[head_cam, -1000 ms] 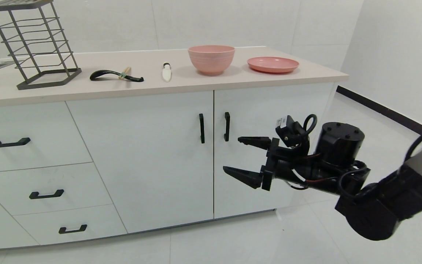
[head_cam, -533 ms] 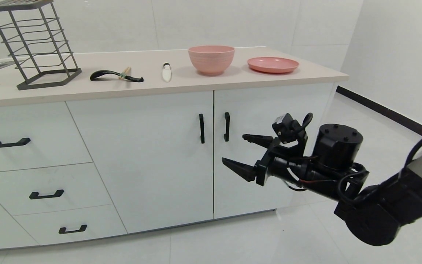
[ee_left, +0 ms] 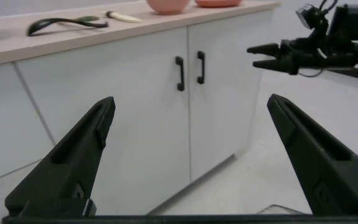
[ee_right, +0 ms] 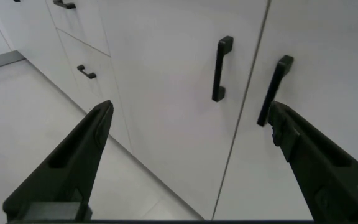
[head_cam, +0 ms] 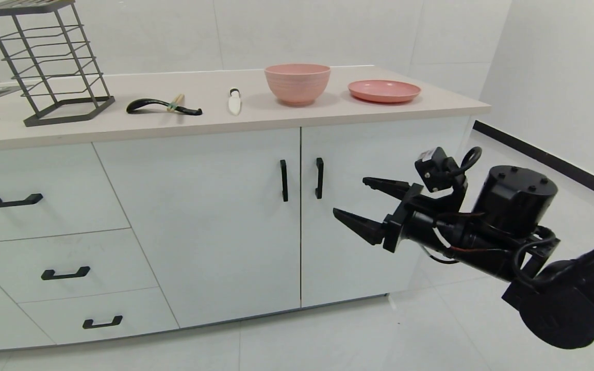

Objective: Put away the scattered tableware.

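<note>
The right gripper (head_cam: 349, 196), fingers spread wide, hangs in free air before the cabinet doors (head_cam: 225, 216), just off the two black door handles (head_cam: 284, 180), which jut out as the nearest snag. The left gripper (ee_left: 191, 99), likewise spread, faces the same doors from farther off with nothing between. Up on the countertop (head_cam: 328, 117) there is passing room between the pink bowl (head_cam: 297, 82) and pink plate (head_cam: 384, 90), and between bowl and white utensil (head_cam: 234, 102). The black ladle (head_cam: 158, 106) and chopsticks (head_cam: 176, 102) lie crossed, seemingly touching, leaving no gap. The wire rack (head_cam: 49, 62) blocks the left end
</note>
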